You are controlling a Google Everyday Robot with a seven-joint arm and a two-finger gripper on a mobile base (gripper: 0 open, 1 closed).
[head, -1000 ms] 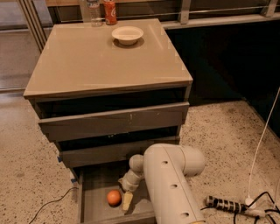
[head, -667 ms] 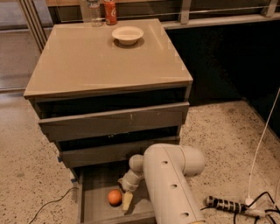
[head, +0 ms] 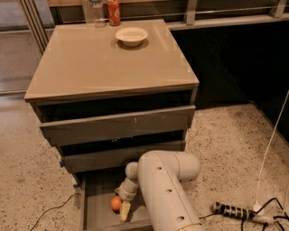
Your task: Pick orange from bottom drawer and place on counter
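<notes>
Shifts left vs. prior frame, closing on orange (head: 116, 204) on bottom drawer (head: 95, 195) floor, near front. Sits just right of fruit, touching or nearly: gripper (head: 125, 210), pointing down, wide open. Reaches in w/ arm (head: 167, 189) bent over from lower right. Counter (head: 104, 63) well above.

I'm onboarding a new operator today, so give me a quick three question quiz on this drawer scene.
1. True or false: the orange lies on the counter.
2. Where is the gripper? A above the counter; B down in the bottom drawer, beside the orange; C out of sight.
3. What red container stands beyond the white bowl?
Key: 1 false; 2 B; 3 the red soda can.
</notes>
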